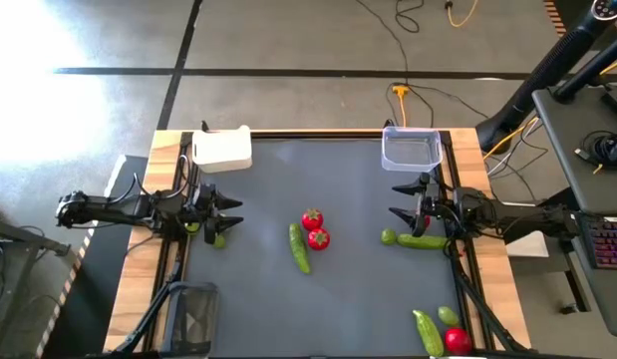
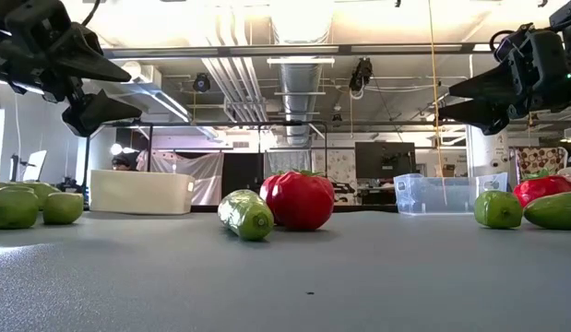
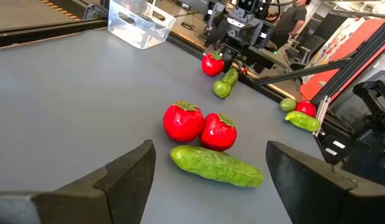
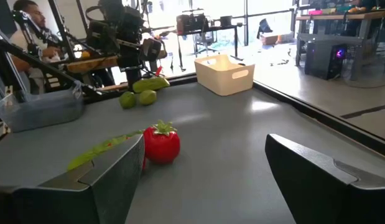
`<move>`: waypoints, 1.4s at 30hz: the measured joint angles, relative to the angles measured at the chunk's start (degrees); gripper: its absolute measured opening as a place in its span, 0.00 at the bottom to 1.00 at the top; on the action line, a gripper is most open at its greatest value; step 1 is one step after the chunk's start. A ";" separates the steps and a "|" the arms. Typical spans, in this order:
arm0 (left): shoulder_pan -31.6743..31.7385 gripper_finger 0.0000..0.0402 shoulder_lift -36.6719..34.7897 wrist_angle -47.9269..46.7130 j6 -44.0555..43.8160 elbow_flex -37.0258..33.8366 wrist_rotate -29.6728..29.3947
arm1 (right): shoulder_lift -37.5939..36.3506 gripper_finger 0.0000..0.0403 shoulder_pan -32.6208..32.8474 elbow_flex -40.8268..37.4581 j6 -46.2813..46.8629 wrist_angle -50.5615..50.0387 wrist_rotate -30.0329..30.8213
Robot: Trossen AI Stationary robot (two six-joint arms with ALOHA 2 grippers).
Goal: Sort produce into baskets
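Note:
Two red tomatoes (image 1: 314,228) and a green cucumber (image 1: 299,247) lie on the grey table's middle; they also show in the left wrist view (image 3: 198,127). My left gripper (image 1: 228,212) is open and empty above the left edge, beside small green fruits (image 1: 218,239). My right gripper (image 1: 398,199) is open and empty above the right edge, over a lime (image 1: 388,236), a cucumber (image 1: 421,240) and a tomato (image 1: 425,221). The white basket (image 1: 223,150) stands far left, the clear one (image 1: 411,150) far right, the dark one (image 1: 193,309) near left.
A cucumber (image 1: 428,331), a lime (image 1: 448,315) and a tomato (image 1: 458,340) lie at the near right corner. Wooden rails edge the table on both sides. A person sits beyond the table's left side in the right wrist view (image 4: 30,25).

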 joint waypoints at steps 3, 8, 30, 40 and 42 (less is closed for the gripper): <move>0.01 0.72 0.01 0.00 -0.01 0.00 0.00 | 0.00 0.81 0.02 -0.01 0.00 0.00 0.01; 0.01 0.72 0.01 -0.02 0.00 0.00 0.00 | 0.00 0.81 0.02 0.00 0.00 0.00 0.00; 0.00 0.72 0.00 0.00 -0.01 0.02 0.00 | 0.00 0.81 0.02 0.00 0.00 0.00 0.00; 0.01 0.72 1.78 14.64 -14.00 -0.15 -11.51 | 0.00 0.81 0.02 0.00 -0.02 0.00 0.00; 0.08 0.72 2.28 17.80 -13.00 -0.15 -15.99 | 0.00 0.81 0.01 0.00 0.00 0.00 0.00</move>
